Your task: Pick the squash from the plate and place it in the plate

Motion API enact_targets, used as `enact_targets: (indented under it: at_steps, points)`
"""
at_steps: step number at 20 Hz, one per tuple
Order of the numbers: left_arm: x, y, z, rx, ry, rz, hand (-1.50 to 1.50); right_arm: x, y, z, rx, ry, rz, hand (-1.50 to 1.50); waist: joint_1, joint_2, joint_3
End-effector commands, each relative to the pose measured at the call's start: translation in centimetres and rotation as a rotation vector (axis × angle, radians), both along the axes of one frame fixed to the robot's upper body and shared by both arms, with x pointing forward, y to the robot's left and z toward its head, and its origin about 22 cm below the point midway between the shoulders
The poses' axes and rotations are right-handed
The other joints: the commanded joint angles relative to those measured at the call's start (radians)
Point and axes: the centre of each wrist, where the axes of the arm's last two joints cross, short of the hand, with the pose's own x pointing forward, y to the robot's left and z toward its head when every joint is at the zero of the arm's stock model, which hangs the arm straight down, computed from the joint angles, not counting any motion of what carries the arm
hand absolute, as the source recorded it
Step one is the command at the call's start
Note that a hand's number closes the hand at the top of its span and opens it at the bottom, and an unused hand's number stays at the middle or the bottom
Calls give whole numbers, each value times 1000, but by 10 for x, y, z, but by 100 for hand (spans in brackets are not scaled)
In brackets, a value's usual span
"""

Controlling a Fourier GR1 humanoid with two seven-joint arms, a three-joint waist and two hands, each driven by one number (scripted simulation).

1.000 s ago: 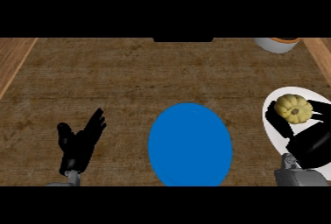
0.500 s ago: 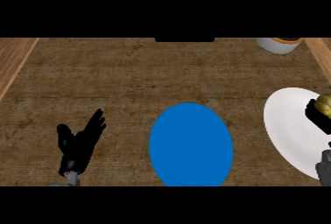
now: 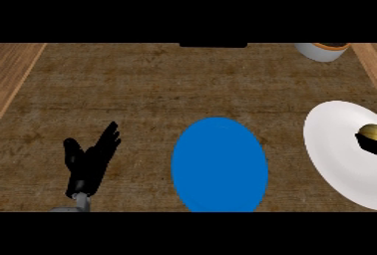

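Well, my left hand (image 3: 88,162) rests open at the lower left, fingers up, holding nothing. The counter (image 3: 147,89) is brown and rough, with a blue plate (image 3: 219,167) in the middle. The squash (image 3: 367,130) is over the white plate (image 3: 331,144), at the right edge. A bit of my right hand (image 3: 366,143) shows beside it; I cannot tell if it grips.

Squash (image 3: 367,130) at right plate (image 3: 330,149); middle plate (image 3: 219,164) lies leftward.
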Motion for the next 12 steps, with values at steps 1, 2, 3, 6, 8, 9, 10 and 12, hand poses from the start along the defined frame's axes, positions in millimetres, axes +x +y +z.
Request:
enact_targets:
  at_steps: [1,2,3,6,8,9,10,12]
  points:
    - [-2,-12,-8,-6,-5,-9,0,1,-13,-11,68,-51,102,-150,-2,1,1]
    - [-3,-8,-3,0,-15,1,0,-4,-20,-11,84,-92,110,-150,-6,-1,0]
    - [-2,-2,-14,-4,7,13,0,4,-14,-11,63,-131,149,-150,-4,2,1]
    - [0,-4,-1,-21,-7,6,0,1,-17,-17,44,-255,140,-150,-3,1,2]
    - [-6,9,-16,1,-2,13,0,4,-16,-10,30,-376,147,-150,-15,-1,0]
    - [-2,-1,-1,-4,12,25,0,-8,-32,-6,50,-415,123,-150,-18,-5,0]
    - [-9,-6,-13,-20,2,8,0,-16,-42,-1,60,-462,121,-150,-26,-6,-2]
    - [-5,-4,-5,-2,9,24,0,-20,-36,-17,90,-491,84,-150,-19,-6,-3]
